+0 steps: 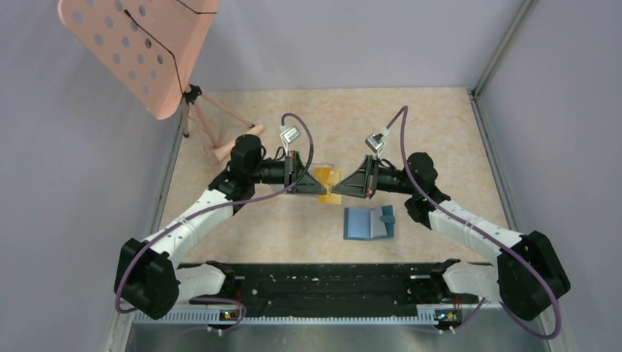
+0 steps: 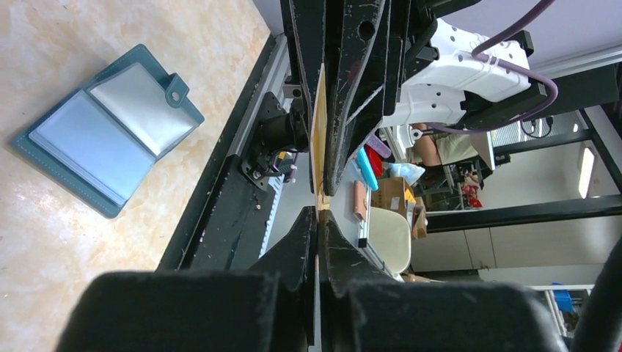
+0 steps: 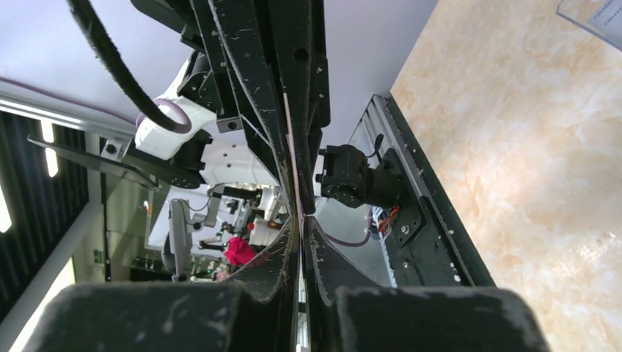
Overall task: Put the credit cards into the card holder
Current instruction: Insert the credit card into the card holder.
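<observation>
An orange-yellow credit card (image 1: 328, 181) hangs above the table's middle, pinched from both sides. My left gripper (image 1: 317, 183) is shut on its left end and my right gripper (image 1: 339, 185) is shut on its right end, the two facing each other. In the left wrist view the card (image 2: 320, 132) shows edge-on, running from my left gripper (image 2: 318, 214) up into the right arm's fingers (image 2: 345, 88). In the right wrist view it is a thin line above my right gripper (image 3: 299, 220). The teal card holder (image 1: 369, 222) (image 2: 110, 128) lies open on the table, in front of and right of the card.
A pink perforated board on a small tripod (image 1: 139, 44) stands at the back left. A clear plastic box (image 3: 594, 15) lies on the table under the left gripper. The black rail (image 1: 330, 282) runs along the near edge. Grey walls close in both sides.
</observation>
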You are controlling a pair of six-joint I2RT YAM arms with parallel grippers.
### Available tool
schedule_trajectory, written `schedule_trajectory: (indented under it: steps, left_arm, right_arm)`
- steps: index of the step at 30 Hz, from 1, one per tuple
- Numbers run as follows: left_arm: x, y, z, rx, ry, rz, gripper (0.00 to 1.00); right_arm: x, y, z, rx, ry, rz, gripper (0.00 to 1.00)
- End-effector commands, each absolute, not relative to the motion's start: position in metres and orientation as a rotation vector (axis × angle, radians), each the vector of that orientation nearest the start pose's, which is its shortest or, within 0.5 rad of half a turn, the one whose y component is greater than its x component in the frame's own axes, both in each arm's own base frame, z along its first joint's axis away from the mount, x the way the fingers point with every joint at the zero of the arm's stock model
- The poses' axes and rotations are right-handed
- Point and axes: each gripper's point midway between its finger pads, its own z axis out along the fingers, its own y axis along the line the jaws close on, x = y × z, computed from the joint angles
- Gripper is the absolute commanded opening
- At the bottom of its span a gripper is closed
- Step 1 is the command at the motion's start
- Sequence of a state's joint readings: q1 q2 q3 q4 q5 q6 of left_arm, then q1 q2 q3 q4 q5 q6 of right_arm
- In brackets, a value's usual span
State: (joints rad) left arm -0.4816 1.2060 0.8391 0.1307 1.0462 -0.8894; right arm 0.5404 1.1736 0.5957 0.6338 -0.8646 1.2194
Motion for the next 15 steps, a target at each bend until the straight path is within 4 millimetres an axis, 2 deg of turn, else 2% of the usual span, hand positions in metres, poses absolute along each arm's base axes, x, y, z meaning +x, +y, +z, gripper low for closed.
schedule_trajectory:
  steps: [1,2,6,8,11,15]
  left_arm:
    - [0.182,-0.287,0.278,0.52,2.007,-1.824,0.0]
    - [0.182,-0.286,0.276,0.518,2.013,-1.823,0.03]
    - [0.182,-0.284,0.268,0.491,2.035,-1.785,0.46]
    - [0.186,-0.282,0.26,0.456,2.053,-1.743,0.59]
    - [0.191,-0.283,0.242,0.407,2.105,-1.707,0.64]
    - [0.194,-0.287,0.206,0.402,2.254,-1.621,0.63]
  right_arm:
    - [0.186,0.298,0.281,-0.255,1.839,1.934,0.0]
    - [0.185,0.297,0.28,-0.253,1.84,1.928,0.0]
    - [0.189,0.296,0.268,-0.235,1.894,1.863,0.0]
    - [0.191,0.294,0.25,-0.199,1.991,1.795,0.0]
    - [0.194,0.284,0.222,-0.16,2.111,1.638,0.0]
    - [0.2,0.259,0.178,-0.049,2.239,1.461,0.0]
